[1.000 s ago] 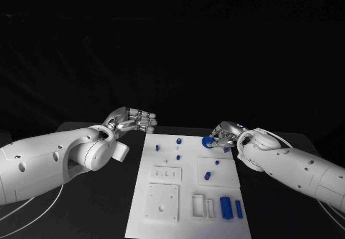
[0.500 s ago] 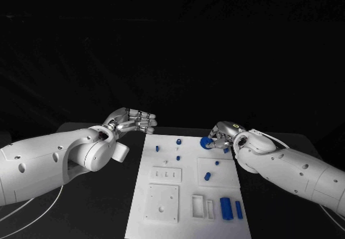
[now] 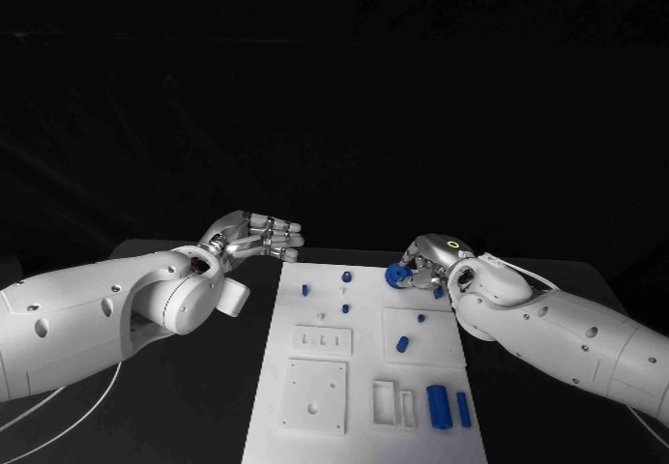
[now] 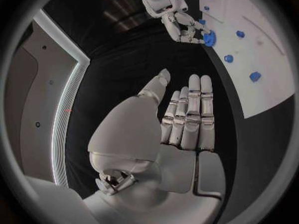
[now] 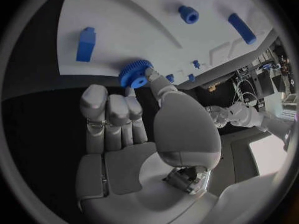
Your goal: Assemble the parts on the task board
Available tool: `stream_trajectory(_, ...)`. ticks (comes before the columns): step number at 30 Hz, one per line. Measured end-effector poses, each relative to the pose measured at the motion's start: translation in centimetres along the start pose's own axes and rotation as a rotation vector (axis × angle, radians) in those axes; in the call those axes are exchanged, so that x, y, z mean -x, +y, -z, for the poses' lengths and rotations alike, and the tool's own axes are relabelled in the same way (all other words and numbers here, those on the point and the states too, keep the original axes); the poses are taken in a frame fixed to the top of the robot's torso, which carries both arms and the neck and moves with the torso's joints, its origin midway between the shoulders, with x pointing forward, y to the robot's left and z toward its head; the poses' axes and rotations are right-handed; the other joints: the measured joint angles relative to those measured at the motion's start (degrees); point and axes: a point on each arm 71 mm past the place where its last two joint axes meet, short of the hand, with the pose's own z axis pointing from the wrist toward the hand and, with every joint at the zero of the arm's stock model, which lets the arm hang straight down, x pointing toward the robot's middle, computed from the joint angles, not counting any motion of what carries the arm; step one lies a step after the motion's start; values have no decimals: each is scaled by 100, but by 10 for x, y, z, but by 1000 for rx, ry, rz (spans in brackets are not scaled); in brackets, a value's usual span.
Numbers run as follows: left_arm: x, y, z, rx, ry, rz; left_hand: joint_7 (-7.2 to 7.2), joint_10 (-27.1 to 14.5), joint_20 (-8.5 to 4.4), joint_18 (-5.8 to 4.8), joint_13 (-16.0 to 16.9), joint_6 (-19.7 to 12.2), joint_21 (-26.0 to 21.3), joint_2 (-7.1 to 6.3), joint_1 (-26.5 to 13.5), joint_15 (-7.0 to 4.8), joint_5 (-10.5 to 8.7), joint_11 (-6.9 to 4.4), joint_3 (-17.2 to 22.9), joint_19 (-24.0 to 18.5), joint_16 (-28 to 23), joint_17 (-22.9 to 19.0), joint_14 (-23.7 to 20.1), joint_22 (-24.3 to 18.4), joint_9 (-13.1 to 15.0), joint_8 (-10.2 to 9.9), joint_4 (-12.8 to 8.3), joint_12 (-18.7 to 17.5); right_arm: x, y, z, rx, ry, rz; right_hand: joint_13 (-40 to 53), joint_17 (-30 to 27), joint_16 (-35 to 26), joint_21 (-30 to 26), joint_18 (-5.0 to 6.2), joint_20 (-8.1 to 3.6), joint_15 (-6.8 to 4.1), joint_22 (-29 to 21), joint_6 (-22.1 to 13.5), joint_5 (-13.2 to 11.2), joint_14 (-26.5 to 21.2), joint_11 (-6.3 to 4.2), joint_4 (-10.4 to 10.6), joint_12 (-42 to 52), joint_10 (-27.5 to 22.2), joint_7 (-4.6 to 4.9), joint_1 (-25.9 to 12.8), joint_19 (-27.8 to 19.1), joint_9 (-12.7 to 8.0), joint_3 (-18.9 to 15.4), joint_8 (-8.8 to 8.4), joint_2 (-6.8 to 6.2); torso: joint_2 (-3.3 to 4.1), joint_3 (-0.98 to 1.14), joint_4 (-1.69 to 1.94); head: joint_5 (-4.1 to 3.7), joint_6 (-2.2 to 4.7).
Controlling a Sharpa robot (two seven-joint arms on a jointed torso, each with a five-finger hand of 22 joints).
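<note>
Since the earlier frames, the right hand (image 3: 426, 261) has shifted slightly to the left along the board's (image 3: 365, 387) far edge, carrying the gear (image 3: 397, 275) with it. Right hand: fingers clamped on the gear, which sits at the far right corner of the board, apparently just above the surface; contact cannot be confirmed. Left hand (image 3: 255, 235): fingers curled together, holding nothing, beside the board's far left corner over the desk (image 3: 209, 387). Placement appears to be in progress; remaining parts (image 3: 436, 402) await assembly.
</note>
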Motion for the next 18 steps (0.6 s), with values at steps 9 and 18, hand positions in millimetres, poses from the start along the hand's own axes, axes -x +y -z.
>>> stream_trajectory(9, 1, 0, 0, 0, -1, 0, 0, 0, 0, 0, 0, 0, 0, 0, 0, 0, 0, 0, 0, 0, 0, 0, 0, 0, 0, 0, 0, 0, 11, 32, 7, 84, -62, -8, 7, -17, 0, 0, 1, 0, 0, 0, 0, 89, 0, 0, 1, 0, 0, 0, -78, 0, -2, 34, -1, -27, 0, 1, 0, 20, 4)
stream_trajectory(18, 0, 0, 1, 0, 0, 0, 0, 0, 0, 0, 0, 0, 0, 0, 0, 0, 0, 0, 0, 0, 0, 0, 0, -1, -1, 0, 0, 0, 15, 61, 10, 151, -96, -18, 6, -27, 0, 0, 1, 0, 0, 0, -2, 89, 0, 0, 3, 0, 0, 1, -78, 0, -12, 35, -2, -27, 2, -4, 5, 53, 7)
